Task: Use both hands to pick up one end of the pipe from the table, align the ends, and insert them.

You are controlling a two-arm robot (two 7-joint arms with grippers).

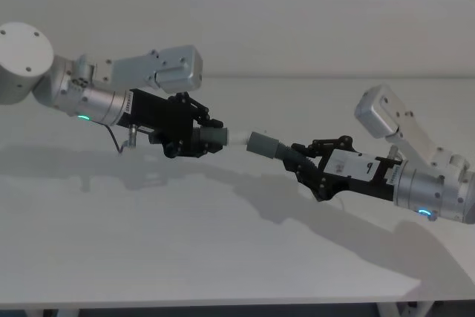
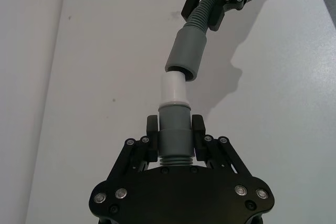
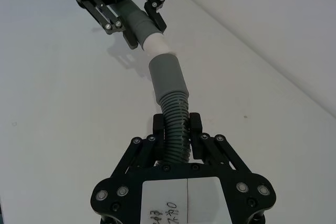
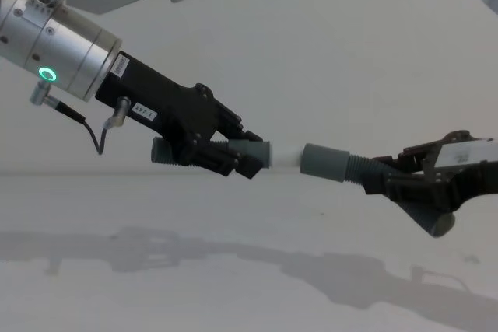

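Observation:
Both pipe pieces hang above the table [image 1: 185,243]. My left gripper [image 1: 199,136] is shut on a grey collared piece [image 2: 174,129] whose whitish tip [image 2: 174,88] points at the other piece. My right gripper [image 1: 303,161] is shut on the dark ribbed tube [image 3: 177,124] of the second piece. That piece's wider grey collar [image 1: 261,144] faces the tip. The tip meets the collar's mouth [image 4: 305,158], nearly in line with it. I cannot tell how far in the tip sits. The left wrist view shows the right gripper [image 2: 210,3] beyond the collar [image 2: 186,53].
The white table spreads out below both arms, with only their shadows [image 1: 245,191] on it. A pale wall [image 1: 297,12] rises behind. The table's front edge [image 1: 223,304] runs along the bottom of the head view.

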